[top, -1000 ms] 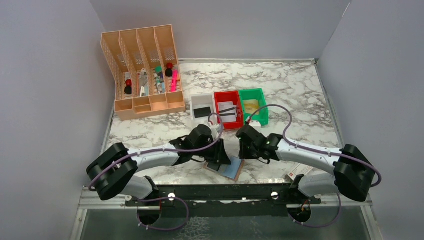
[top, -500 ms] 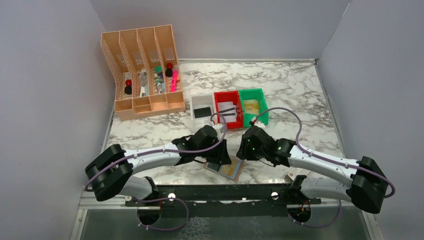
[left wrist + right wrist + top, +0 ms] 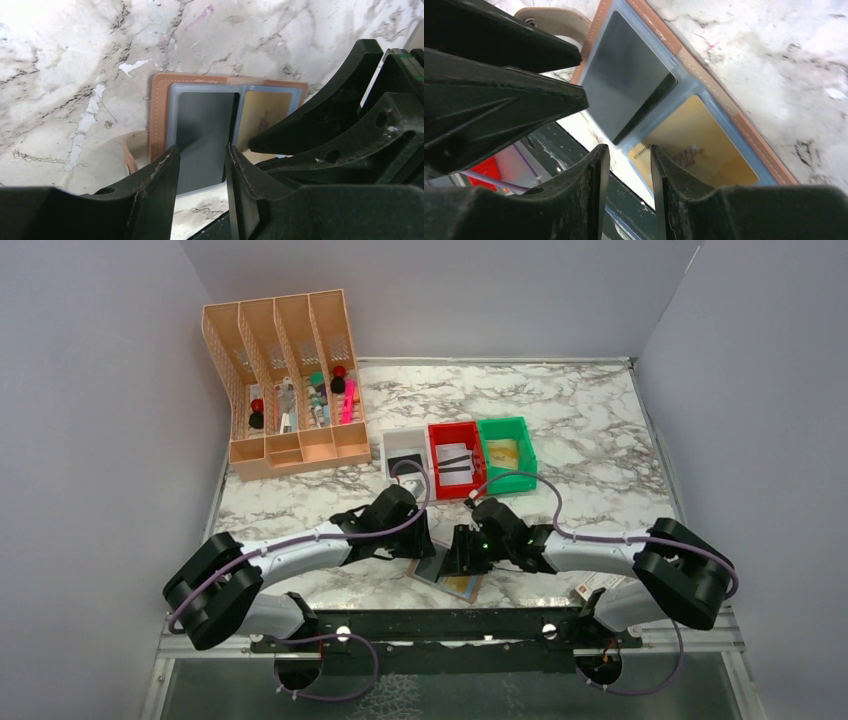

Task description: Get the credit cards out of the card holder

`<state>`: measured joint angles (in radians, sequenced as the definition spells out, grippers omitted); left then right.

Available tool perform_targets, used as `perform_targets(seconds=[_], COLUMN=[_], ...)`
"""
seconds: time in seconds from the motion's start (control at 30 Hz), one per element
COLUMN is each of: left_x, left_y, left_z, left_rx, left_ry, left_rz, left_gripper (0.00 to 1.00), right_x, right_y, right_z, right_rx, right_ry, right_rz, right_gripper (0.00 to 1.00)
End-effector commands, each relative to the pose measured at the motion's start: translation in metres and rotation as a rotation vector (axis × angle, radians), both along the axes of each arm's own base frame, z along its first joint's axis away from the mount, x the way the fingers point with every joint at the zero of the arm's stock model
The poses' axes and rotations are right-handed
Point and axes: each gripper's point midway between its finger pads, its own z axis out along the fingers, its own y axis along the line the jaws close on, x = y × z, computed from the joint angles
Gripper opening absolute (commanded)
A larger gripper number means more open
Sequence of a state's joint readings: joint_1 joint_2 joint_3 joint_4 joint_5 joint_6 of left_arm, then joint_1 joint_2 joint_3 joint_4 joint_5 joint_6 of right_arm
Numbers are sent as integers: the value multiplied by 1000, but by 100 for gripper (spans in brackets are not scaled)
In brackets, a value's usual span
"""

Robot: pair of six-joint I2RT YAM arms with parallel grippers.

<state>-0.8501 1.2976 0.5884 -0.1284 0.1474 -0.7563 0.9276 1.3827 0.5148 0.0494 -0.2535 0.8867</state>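
**Card holder, open, two cards to draw**

Location: card holder [image 3: 159, 115] lies open and flat on the marble table [image 3: 600, 430]. It sits at 6 o'clock in the top view, close to the near edge, with its closing strap [image 3: 551, 20] curled off one side.

Contents (left wrist view): dark card [image 3: 205, 130] in the 9 o'clock pocket, its near end still inside the blue pocket frame. Gold card [image 3: 264, 112] in the 3 o'clock pocket, fully seated.

Left gripper [image 3: 200, 170]: jaws narrowly parted over the dark card's 6 o'clock end, nothing clamped.

Right gripper [image 3: 629, 167]: jaws narrowly parted, empty, over the seam between the two cards, close beside the left.

Handling note: the step in hand is judged to be drawing the dark card.
- One arm should pin the holder by its leather border, not by a card.
- The other should pinch the dark card's near end and pull along the pocket's axis toward 6 o'clock, low and level; lifting would likely drag the light holder along.
- The fingers are crowded, so move one arm at a time
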Motion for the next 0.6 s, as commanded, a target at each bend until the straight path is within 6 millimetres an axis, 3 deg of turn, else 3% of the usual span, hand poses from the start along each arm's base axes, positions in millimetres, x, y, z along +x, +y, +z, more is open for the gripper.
perform_targets(seconds=[0.0,0.17,0.27,0.57], left_x=[-2,-7,-10,-21], left_y=[3,4,4,0], left_z=[-11,-19,-23,-27], left_rx=[36,47,48,9], left_ry=[12,35,50,87], left_rz=[-24,-43,-51,-63], left_gripper=[42,41,35,14], right_x=[5,9,6,16], right_y=[16,1,-4,0], right_z=[1,-32,-41,-35], right_rx=[65,-59,-67,27], right_ry=[14,88,125,153], right_rz=[10,-59,-96,-151], right_gripper=[41,35,33,27])
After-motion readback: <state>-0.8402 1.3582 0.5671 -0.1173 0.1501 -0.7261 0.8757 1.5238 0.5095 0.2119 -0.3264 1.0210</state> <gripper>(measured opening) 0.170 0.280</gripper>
